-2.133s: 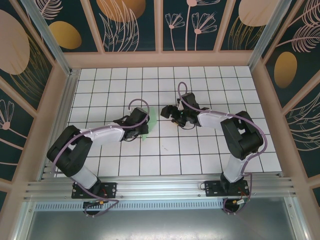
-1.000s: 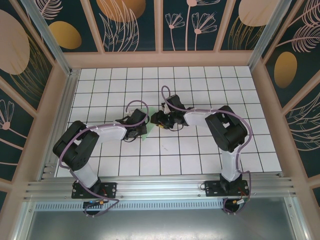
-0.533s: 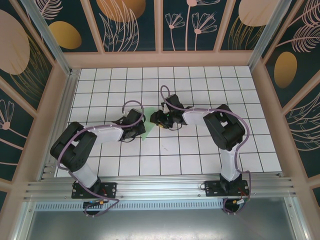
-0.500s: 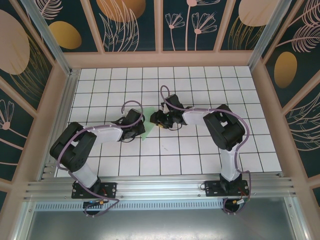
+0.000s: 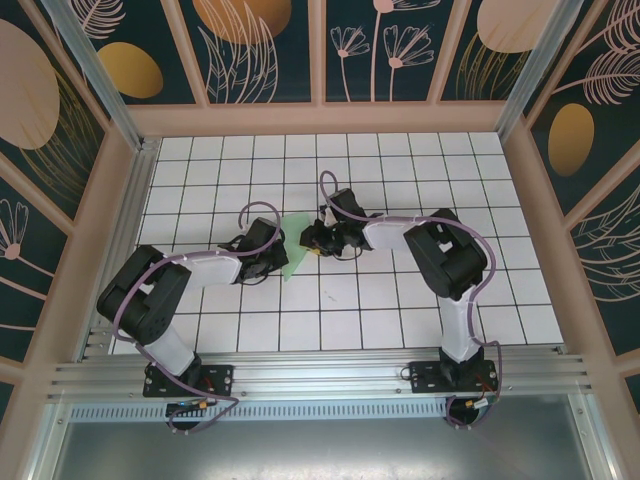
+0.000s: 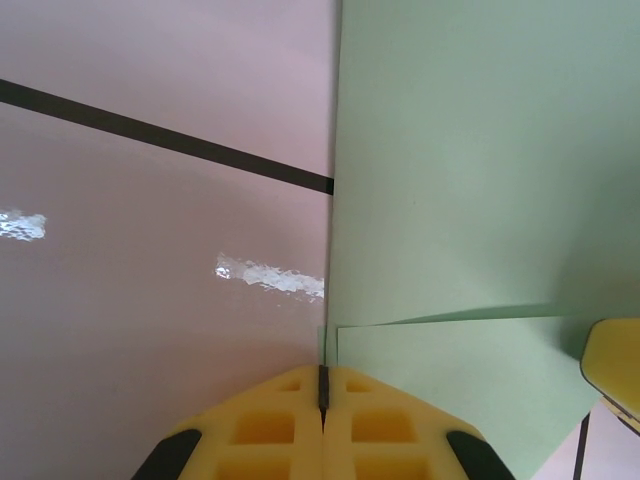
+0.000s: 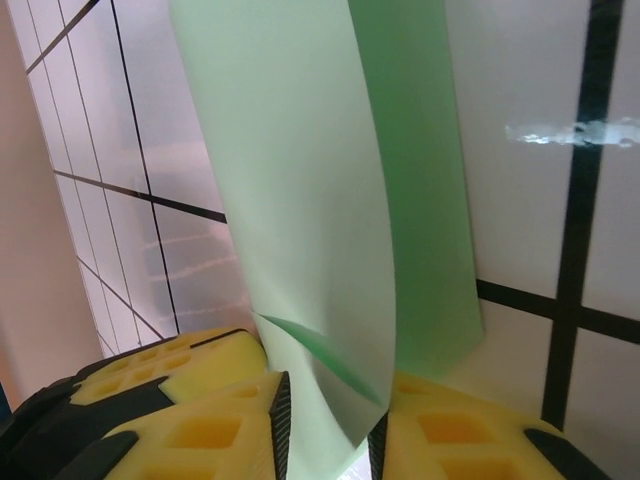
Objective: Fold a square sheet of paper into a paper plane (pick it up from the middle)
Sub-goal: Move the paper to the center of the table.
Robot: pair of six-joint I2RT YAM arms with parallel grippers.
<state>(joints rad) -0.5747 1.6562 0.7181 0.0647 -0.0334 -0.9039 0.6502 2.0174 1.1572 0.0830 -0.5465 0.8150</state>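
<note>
Left end effector [image 6: 322,385] shifted left, pinching paper [image 6: 470,150], right end effector [image 7: 325,405] around paper (grip unclear)

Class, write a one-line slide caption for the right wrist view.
Green paper stands curled between the yellow fingers of the right claw, over the tiled table.

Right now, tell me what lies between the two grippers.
The mint-green sheet of paper, partly folded, lies between the left gripper and the right gripper, as the top external view shows.

The right gripper [image 7: 328,425] has shifted left, its jaws narrowing around the paper [image 7: 300,200].
</note>
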